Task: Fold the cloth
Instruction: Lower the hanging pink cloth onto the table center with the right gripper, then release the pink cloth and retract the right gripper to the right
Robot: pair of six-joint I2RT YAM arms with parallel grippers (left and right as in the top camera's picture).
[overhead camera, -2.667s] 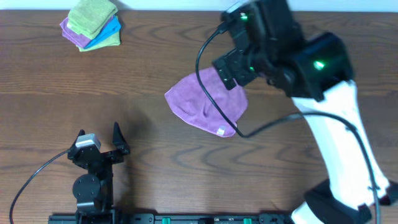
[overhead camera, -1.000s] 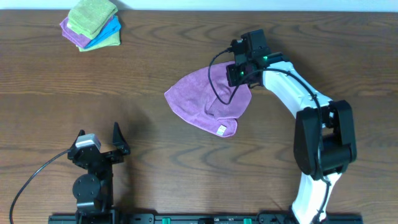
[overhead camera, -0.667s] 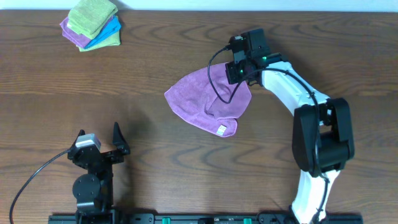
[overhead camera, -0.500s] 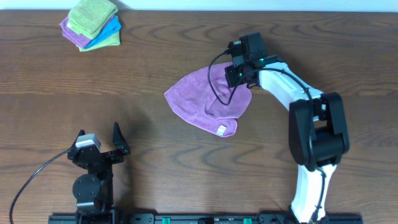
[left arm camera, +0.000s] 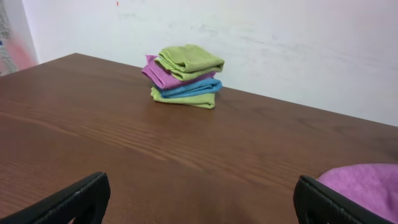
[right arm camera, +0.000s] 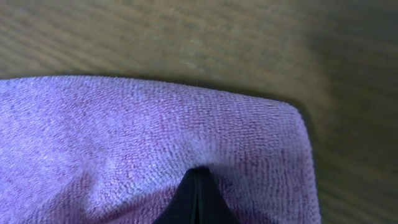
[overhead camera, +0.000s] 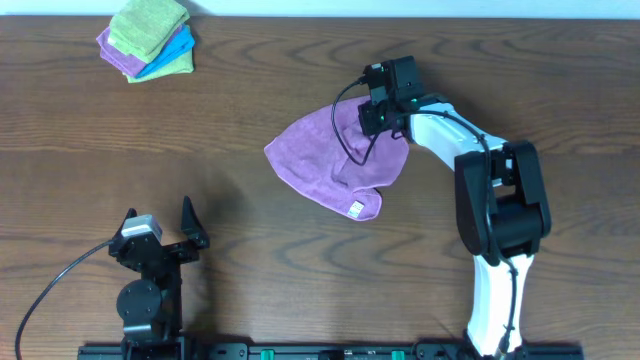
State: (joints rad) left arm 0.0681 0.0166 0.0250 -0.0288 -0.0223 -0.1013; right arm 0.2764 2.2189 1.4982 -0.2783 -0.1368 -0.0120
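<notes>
Directly under right hand, cloth

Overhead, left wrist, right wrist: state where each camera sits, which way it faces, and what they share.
Overhead: above the table, looking straight down; shows the right gripper on the cloth and the left gripper open near the front edge.
Left wrist: low over the table, facing the folded stack and the wall; its open fingers frame the bottom.
Right wrist: close above the cloth, its own fingers pinching it.
Shared: all three show the cloth.
</notes>
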